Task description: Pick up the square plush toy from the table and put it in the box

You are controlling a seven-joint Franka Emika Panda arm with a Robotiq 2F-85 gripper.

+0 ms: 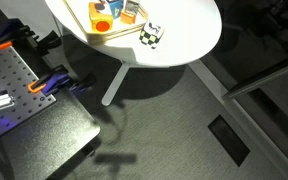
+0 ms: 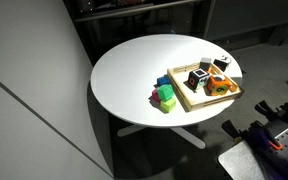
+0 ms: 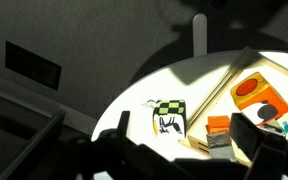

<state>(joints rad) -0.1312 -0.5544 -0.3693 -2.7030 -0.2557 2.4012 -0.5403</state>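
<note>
The square plush toy [image 3: 169, 116] lies on the round white table [image 3: 149, 88], just outside the long wall of the light-wood box [image 3: 210, 93]. Its side is green-and-black checkered and its top is white with black marks. My gripper [image 3: 182, 120] is open and empty; its dark fingers frame the toy and the box corner from well above. In both exterior views the toy [image 1: 151, 33] [image 2: 166, 97] sits by a corner of the box [image 1: 115, 37] [image 2: 210, 103] on the table [image 1: 184, 45] [image 2: 134, 65]. The gripper is out of both exterior views.
The box holds orange items [image 3: 256, 93] [image 3: 218, 124] and a grey block [image 3: 220, 141]. A dark perforated bench with orange clamps [image 1: 14, 80] stands beside the table. Dark floor [image 1: 184, 130] surrounds the slanted table legs [image 1: 114, 85].
</note>
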